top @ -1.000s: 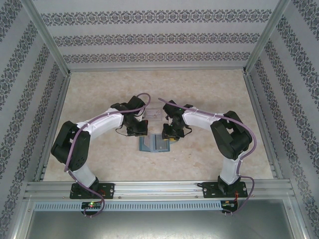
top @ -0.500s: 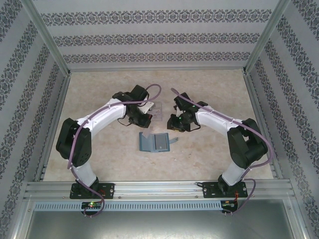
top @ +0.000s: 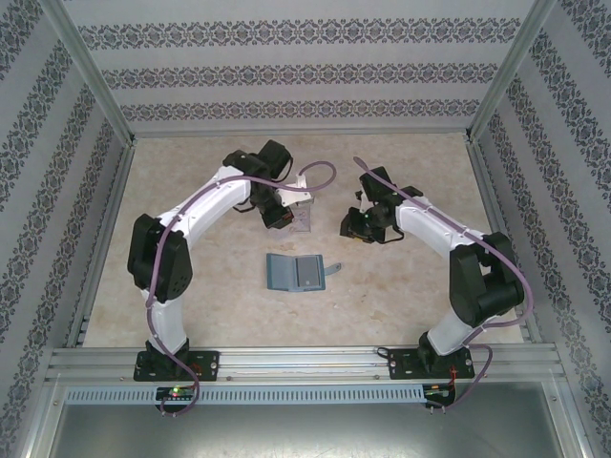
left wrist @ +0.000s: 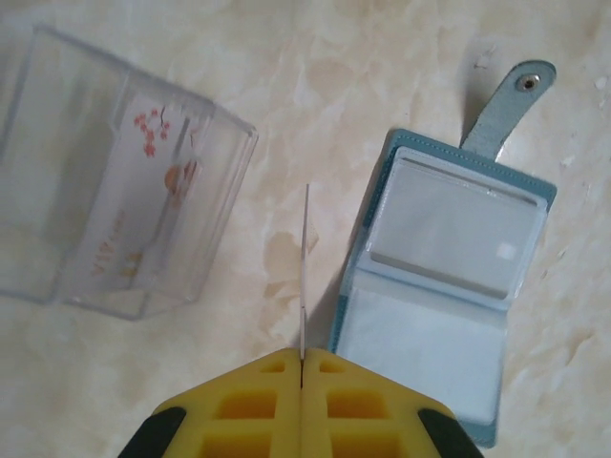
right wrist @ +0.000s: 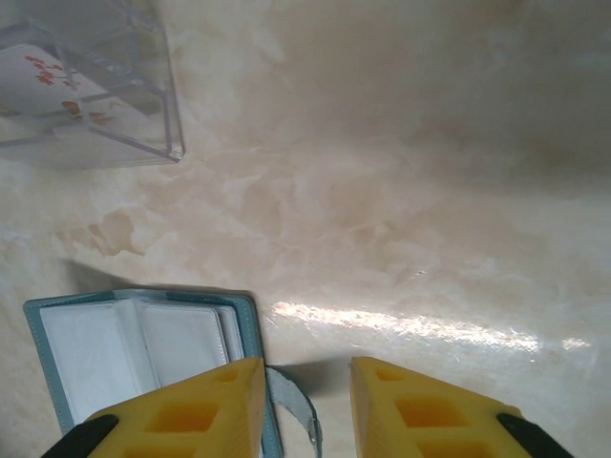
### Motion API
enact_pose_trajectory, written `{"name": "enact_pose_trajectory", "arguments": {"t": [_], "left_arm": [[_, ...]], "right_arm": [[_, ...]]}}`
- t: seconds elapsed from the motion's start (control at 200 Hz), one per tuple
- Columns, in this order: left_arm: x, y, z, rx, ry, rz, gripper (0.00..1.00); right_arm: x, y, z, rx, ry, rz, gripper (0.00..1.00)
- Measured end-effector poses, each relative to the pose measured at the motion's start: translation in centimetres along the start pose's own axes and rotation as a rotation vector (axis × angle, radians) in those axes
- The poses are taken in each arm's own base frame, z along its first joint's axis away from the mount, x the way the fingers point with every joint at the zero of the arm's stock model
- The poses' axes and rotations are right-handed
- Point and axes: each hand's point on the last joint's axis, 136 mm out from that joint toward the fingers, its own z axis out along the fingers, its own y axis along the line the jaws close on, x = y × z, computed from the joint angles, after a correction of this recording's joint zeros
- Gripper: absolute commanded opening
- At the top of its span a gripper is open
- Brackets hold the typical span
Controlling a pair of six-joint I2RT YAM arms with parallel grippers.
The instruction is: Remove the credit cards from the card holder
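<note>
A thin white credit card [left wrist: 305, 258] is standing edge-on in the left gripper [left wrist: 302, 361], whose yellow fingers are pressing together on just its bottom edge. The card holder [left wrist: 444, 305] is lying open and flat near the middle of the tabletop [top: 420, 286], a little toward the near edge, with its strap tab [left wrist: 504, 103] splaying out to one side. Just beyond it, toward the far edge, the clear plastic box [left wrist: 57, 191] is sitting with a blossom-printed card [left wrist: 143, 210] lying inside. The held card is hanging over bare table between holder and box rather than over the box, so letting go here is likely sending it onto the tabletop, where a thin flat card is going to be awkward to lift again. With so little of it pinched, it is also risking a pivot or slip if its free edge is catching the box wall on the way in. The right gripper [right wrist: 305, 377] is hovering with fingers apart and nothing between them, well above bare table just beyond the strap of the holder, and a careless descent is risking shoving the soft holder or flipping it shut. Whether the clear sleeves are hiding more cards I cannot tell
</note>
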Motion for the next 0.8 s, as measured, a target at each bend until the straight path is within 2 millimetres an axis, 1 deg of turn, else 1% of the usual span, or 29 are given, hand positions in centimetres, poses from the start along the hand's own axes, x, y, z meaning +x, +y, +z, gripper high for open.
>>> {"name": "enact_pose_trajectory", "arguments": {"t": [0.155, 0.225, 0.43, 0.595, 0.804], "left_arm": [[-1.0, 1.0, -0.4, -0.013, 0.013, 0.164, 0.00], [-1.7, 1.7, -0.7, -0.028, 0.013, 0.229, 0.00], [-3.6, 3.4, -1.0, -0.068, 0.010, 0.353, 0.00], [-4.4, 4.9, 0.2, -0.085, 0.027, 0.402, 0.00], [-3.6, 5.7, 1.9, -0.072, 0.086, 0.425, 0.00]], "right_arm": [[-0.1, -0.4, -0.6, 0.004, -0.005, -0.001, 0.31], [-0.2, -0.5, -1.0, 0.004, -0.011, 0.001, 0.31], [-0.6, -1.0, -1.8, 0.007, -0.032, 0.000, 0.31], [-0.6, -1.0, -1.8, 0.010, -0.034, 0.000, 0.31], [-0.5, -1.1, -1.7, 0.013, -0.029, 0.002, 0.31]]}}
